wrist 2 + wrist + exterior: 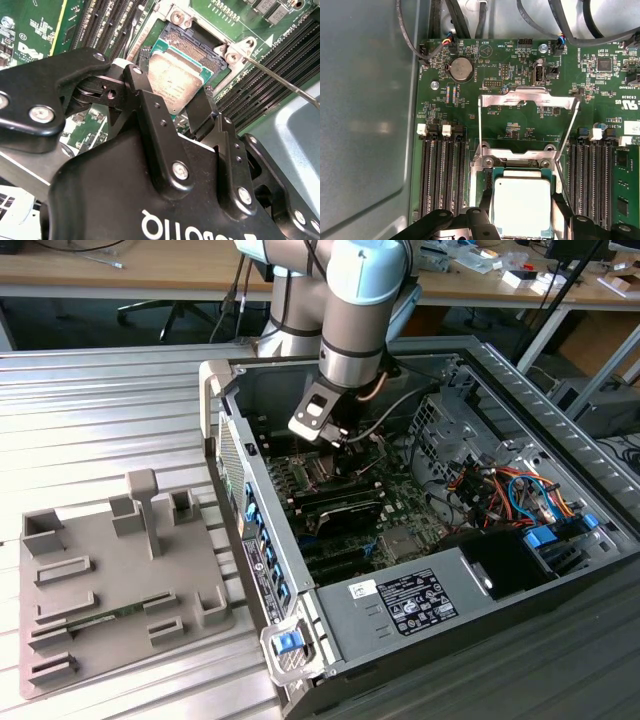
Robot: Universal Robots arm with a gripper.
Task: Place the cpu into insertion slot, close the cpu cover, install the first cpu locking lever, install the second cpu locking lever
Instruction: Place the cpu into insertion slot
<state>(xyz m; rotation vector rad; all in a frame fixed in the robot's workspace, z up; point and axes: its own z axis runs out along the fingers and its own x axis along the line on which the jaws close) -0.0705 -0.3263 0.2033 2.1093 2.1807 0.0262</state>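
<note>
Silvery-grey metal catches the light as the small flat square cpu, green at its rim, sits pinched in the arm's black two-fingered gripper. It hangs directly over the square black insertion slot on the green motherboard.

The fingers are set wide, holding two opposite edges of the chip. That hold looks chosen to keep its face and underside clear and to let it go down flat.

In the second wrist view the chip sits a little askew of the socket, whose dark pin field shows beyond its far edge. Whether chip and socket already touch cannot be told. By the look of it, the first step is under way and not finished.

In the first wrist view the thin shiny metal cpu cover, a frame with a large window, stands swung up on its hinge. It is well out of the chip's path.

A thin steel locking lever juts free at one side, unlatched. That is presumably what allows the cover to stand open.

Long black memory slots flank the socket on both sides, leaving the fingers little room.

From the exterior view the arm reaches down into the open grey computer case. A grey moulded parts tray lies beside it on the exterior view's left.
</note>
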